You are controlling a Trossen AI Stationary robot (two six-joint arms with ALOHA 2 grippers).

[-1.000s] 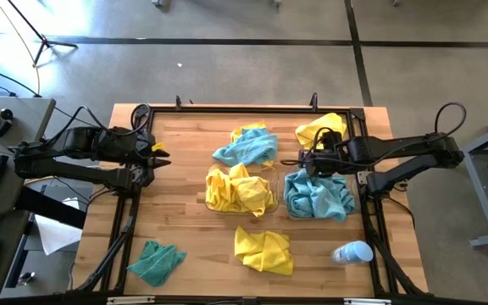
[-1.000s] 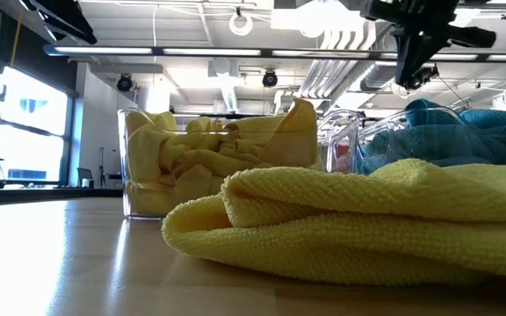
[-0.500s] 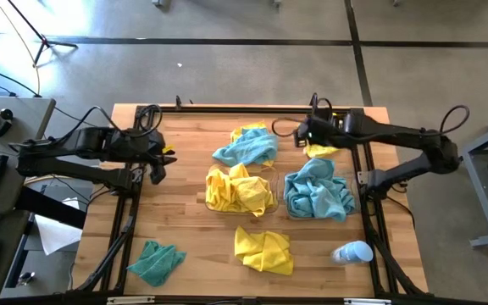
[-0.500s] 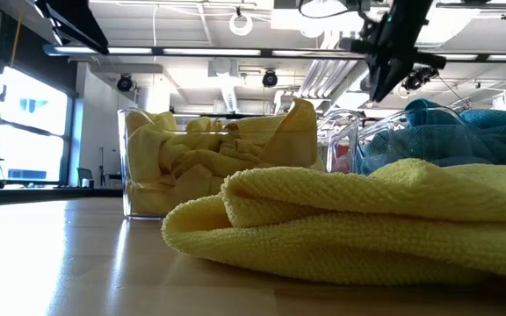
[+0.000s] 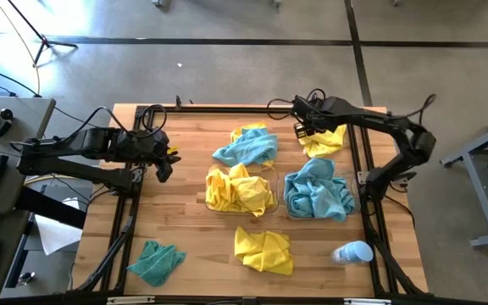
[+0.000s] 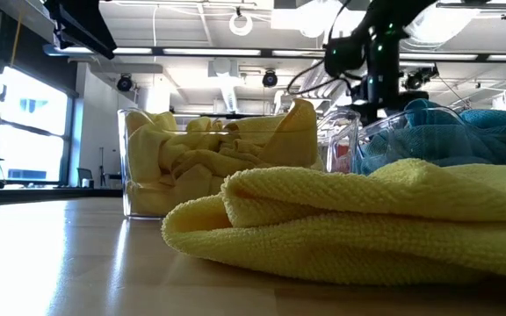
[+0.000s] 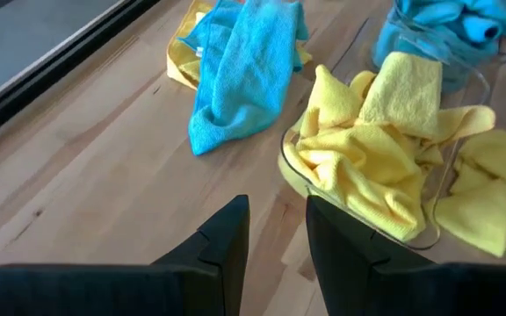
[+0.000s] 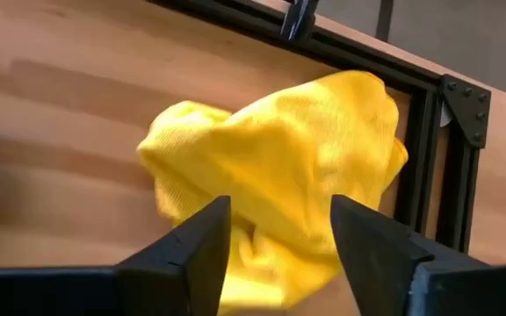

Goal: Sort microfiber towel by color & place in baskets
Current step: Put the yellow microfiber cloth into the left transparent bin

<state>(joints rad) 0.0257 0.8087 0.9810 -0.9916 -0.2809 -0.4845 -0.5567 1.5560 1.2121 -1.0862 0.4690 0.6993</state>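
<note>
— Towels first: where does the right gripper (image 5: 304, 129) stand?

— Its fingers (image 8: 202, 237) are spread and empty, poised over a loose yellow towel (image 5: 323, 139) at the counter's (image 5: 185, 220) far right corner, beside the black frame (image 8: 429, 158). The left gripper (image 5: 164, 161) waits near the left edge, fingers a little apart, holding nothing.

— What might go wrong?

— The towel lies bunched; a shallow pinch could catch one fold only, and it might slip out on the way. It also sits close to the frame, so the fingers could knock the rail.

— And the count?

— Two baskets mid-counter: the yellow basket (image 5: 271, 191), heaped with yellow cloth, and the blue basket (image 5: 287, 207), heaped with teal cloth. How many towels each holds cannot be told. Loose: two plain yellow ones, this and a near yellow towel (image 5: 263, 250); two teal, a far teal towel (image 5: 246, 148) and a corner teal towel (image 5: 156, 262). Some yellow cloth (image 5: 252, 130) peeks from under the far teal one. One bottle (image 5: 352, 252).
</note>
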